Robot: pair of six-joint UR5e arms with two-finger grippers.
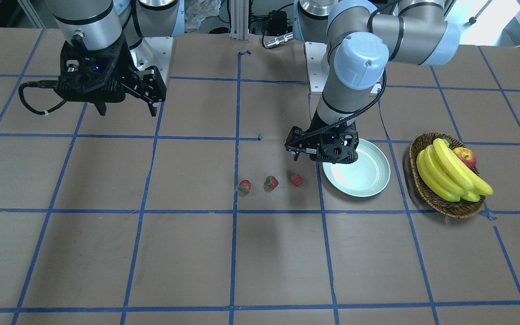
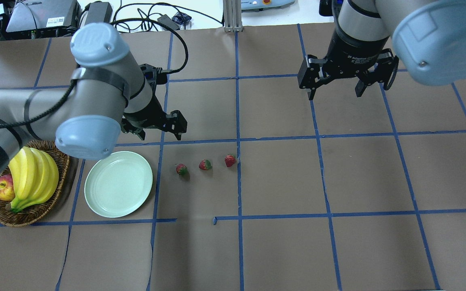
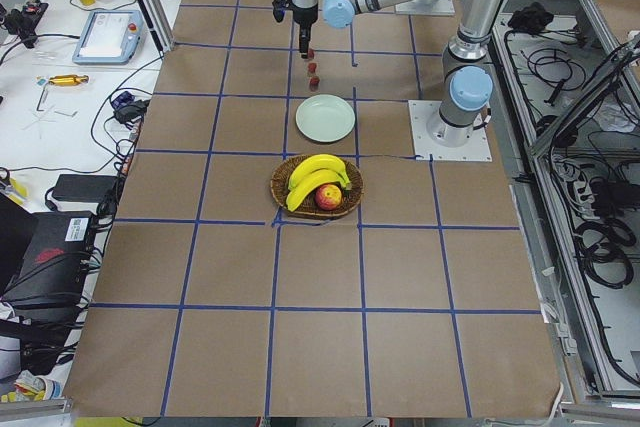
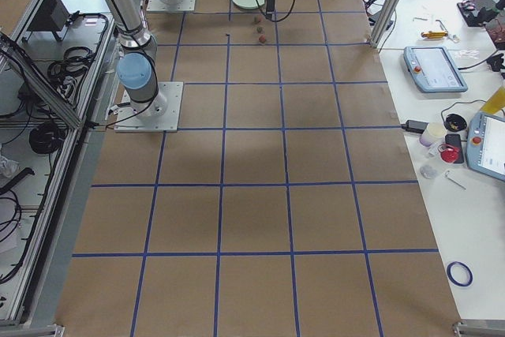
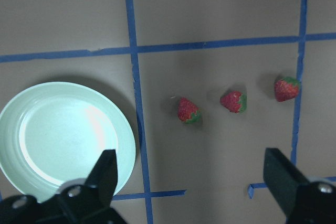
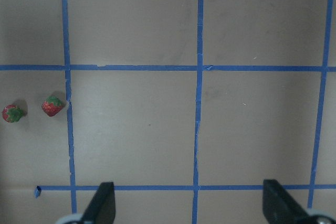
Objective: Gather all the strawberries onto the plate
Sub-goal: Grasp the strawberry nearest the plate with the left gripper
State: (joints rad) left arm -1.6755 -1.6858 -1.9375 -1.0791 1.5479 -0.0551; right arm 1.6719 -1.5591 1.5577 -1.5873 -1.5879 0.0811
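Three strawberries lie in a row on the brown table: the one nearest the plate (image 2: 181, 169) (image 1: 295, 179) (image 5: 187, 110), the middle one (image 2: 205, 164) (image 1: 271, 182) (image 5: 233, 101) and the far one (image 2: 229, 160) (image 1: 244, 186) (image 5: 286, 88). The pale mint-green plate (image 2: 118, 184) (image 1: 356, 174) (image 5: 63, 135) is empty beside them. My left gripper (image 5: 192, 179) (image 1: 323, 157) is open and empty. It hovers above the table near the plate's edge, between the plate and the nearest berry. My right gripper (image 2: 334, 93) (image 1: 127, 109) (image 6: 189, 200) is open and empty, raised well away from the berries.
A brown wicker basket (image 2: 30, 214) (image 1: 422, 192) stands beyond the plate, holding bananas (image 2: 34, 178) (image 1: 449, 174) and a red-yellow apple (image 2: 2, 188) (image 1: 465, 157). Blue tape lines grid the table. Cables and equipment lie past the table's edges.
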